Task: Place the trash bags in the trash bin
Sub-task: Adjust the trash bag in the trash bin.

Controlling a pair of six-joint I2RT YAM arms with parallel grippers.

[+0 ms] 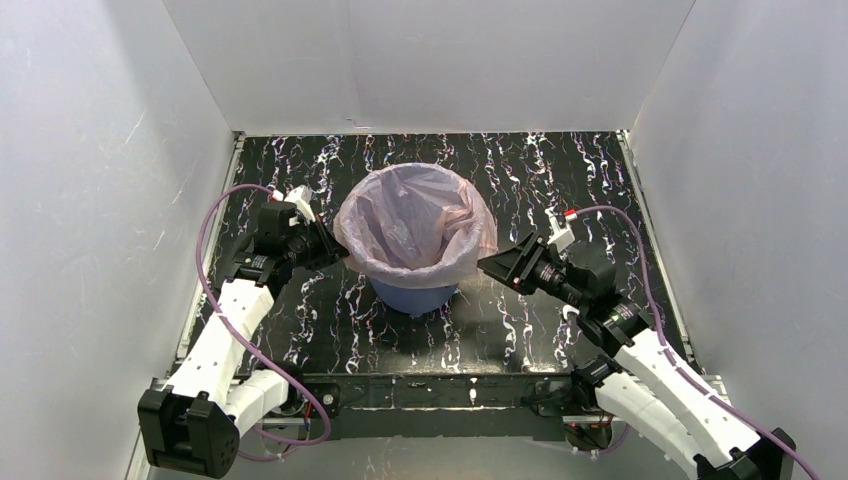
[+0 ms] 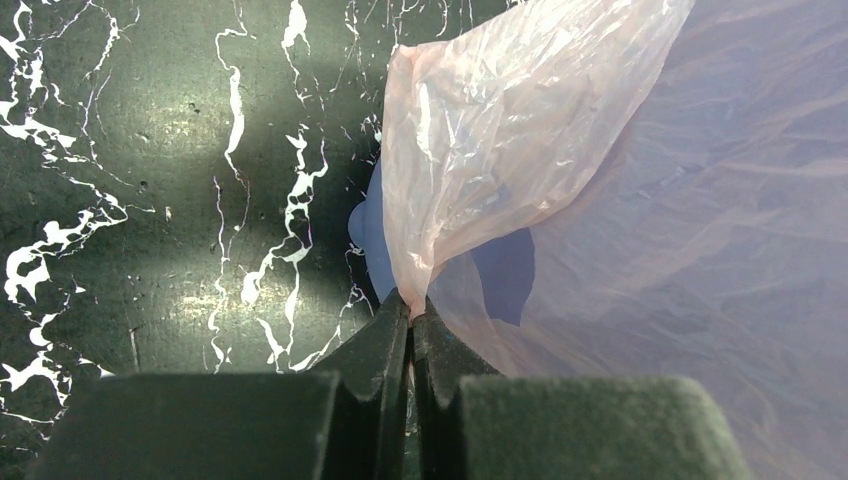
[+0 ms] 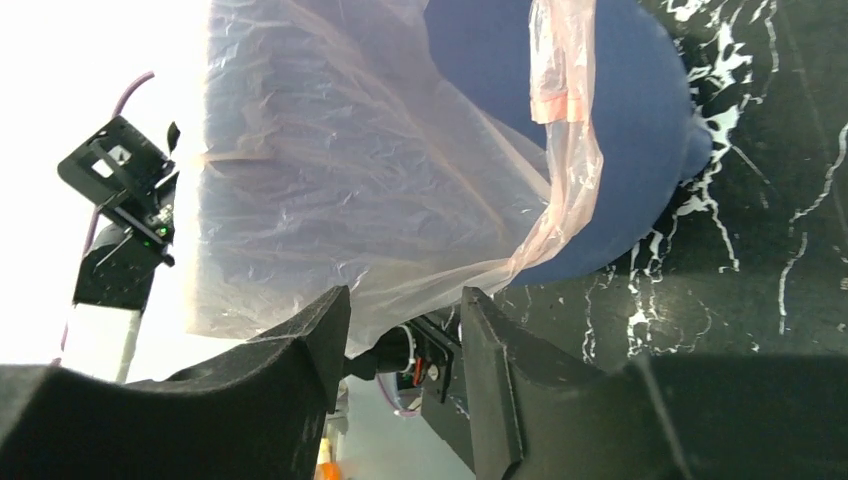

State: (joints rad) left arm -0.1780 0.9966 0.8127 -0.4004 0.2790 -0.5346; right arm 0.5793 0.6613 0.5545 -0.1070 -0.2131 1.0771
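Left end effector (image 2: 411,306): jaws pressed together on a pinch of the thin, translucent pale-pink plastic bag (image 1: 415,225). In the left wrist view the crinkly film fans up and away from the pinch. It holds the bag at the left side of the rim.

Right end effector (image 3: 402,300): jaws stand apart with nothing clamped. In its own view the bag's hem hangs just beyond the tips. I cannot tell whether the film brushes a pad.

Bag: it sits inside the round blue plastic bucket (image 1: 415,297). Its mouth is spread wide and the hem is turned down over the rim all the way round, as the top view shows. Only the lower wall of the bucket shows below the film. The bucket stands upright near the middle of the black, white-veined counter (image 1: 330,330), between the two arms.

Step in hand, as I judge it: the lining is essentially done. What remains is the release.

Next move calls for opening the left jaws first, then backing straight out from the rim. Film this light may cling to a pad, so a quick pull could drag the hem off or tip the bucket.
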